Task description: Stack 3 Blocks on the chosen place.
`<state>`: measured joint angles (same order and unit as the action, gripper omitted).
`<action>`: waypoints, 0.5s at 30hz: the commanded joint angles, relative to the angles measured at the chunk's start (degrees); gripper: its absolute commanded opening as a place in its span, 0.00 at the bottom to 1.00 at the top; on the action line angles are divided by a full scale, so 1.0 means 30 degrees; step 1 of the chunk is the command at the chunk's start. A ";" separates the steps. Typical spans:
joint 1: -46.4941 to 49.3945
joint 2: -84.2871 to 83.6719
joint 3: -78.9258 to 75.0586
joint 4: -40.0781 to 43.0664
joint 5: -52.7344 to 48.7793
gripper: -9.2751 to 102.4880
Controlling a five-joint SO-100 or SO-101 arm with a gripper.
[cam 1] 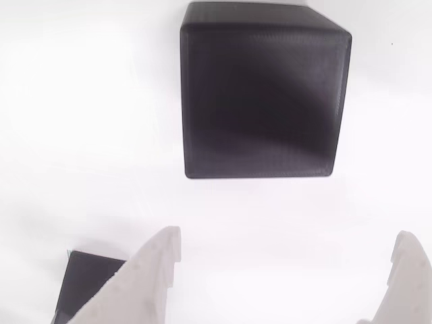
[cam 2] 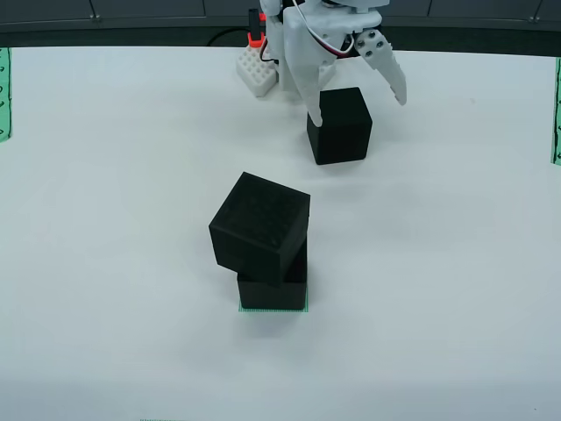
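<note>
I have two blocks up on the green striped patch (cam 2: 273,309): the bottom block (cam 2: 282,287) sits square, the top block (cam 2: 260,226) is twisted and overhangs to the left in the overhead view. My gripper (cam 2: 359,110) hangs with fingers spread wide and empty over the third block (cam 2: 339,125), near the arm's base. I judge this the last pick: I need to lower, centre, then close.

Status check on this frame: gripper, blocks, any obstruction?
Gripper open, over third block. Two blocks stacked on green patch, top block skewed, overhanging. Nothing blocking.
</note>
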<state>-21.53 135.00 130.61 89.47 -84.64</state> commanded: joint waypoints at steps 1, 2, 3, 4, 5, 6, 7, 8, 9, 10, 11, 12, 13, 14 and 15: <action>-0.0557 0.0557 0.0527 0.0205 -0.0205 0.43; -0.0586 0.0645 0.0762 0.0205 -0.0205 0.43; -0.0615 0.0791 0.0996 0.0205 -0.0205 0.43; -0.0645 0.0937 0.1201 0.0205 -0.0205 0.43; -0.0615 0.1113 0.1377 0.0205 -0.0205 0.43; -0.0615 0.1348 0.1553 0.0205 -0.0176 0.43; -0.0527 0.1523 0.1729 0.0205 -0.0176 0.43; -0.0469 0.1670 0.1816 0.0205 -0.0176 0.43; -0.0293 0.1729 0.1846 0.0205 -0.0176 0.43; -0.0146 0.1846 0.1846 0.0205 -0.0176 0.43; -0.0059 0.1992 0.1992 0.0205 -0.0176 0.43; -0.0059 0.2168 0.2168 0.0205 -0.0176 0.43; -0.0059 0.2373 0.2432 0.0205 -0.0176 0.43; -0.0088 0.2549 0.2578 0.0205 -0.0176 0.43; -0.0059 0.2666 0.2666 0.0205 -0.0176 0.43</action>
<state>-22.06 141.42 138.34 89.47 -84.64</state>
